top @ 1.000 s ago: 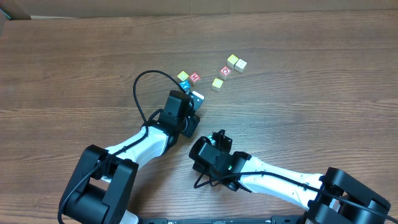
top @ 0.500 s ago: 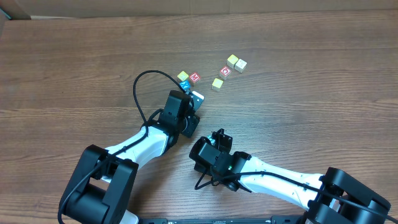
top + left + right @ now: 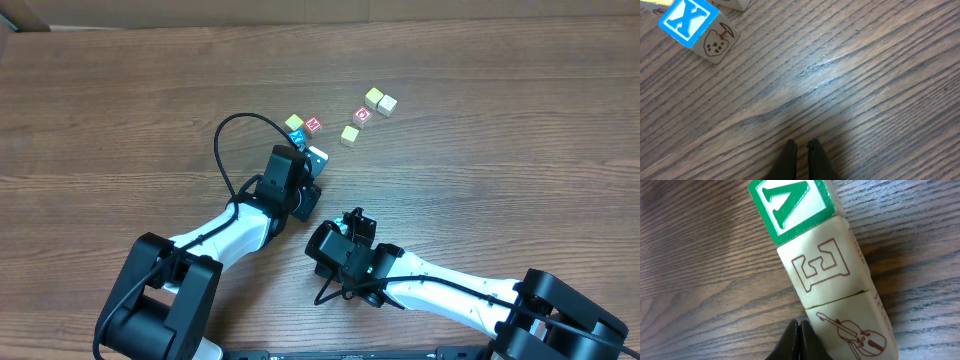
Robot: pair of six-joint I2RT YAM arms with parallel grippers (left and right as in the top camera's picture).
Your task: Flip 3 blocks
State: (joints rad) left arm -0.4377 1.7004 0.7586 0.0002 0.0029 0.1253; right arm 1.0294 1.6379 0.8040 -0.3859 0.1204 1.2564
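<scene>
Both grippers closed at the wooden surface [image 3: 865,75].
The green-faced block [image 3: 791,207], E block [image 3: 822,270] and violin block [image 3: 855,330] lie touching in a row. The right gripper [image 3: 799,330] tips meet beside the violin block; the left gripper [image 3: 800,150] is well apart from the blue X cube [image 3: 689,20].

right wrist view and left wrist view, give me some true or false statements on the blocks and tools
1. The green block, E block and violin block lie touching in one row. True.
2. The right tool is open around the violin block. False: it is shut and holds nothing, beside that block.
3. The left tool grips the blue X block. False: it is shut and empty; that block lies apart from it.
4. The blue X block has a brown drawing on a side face. True.
</scene>
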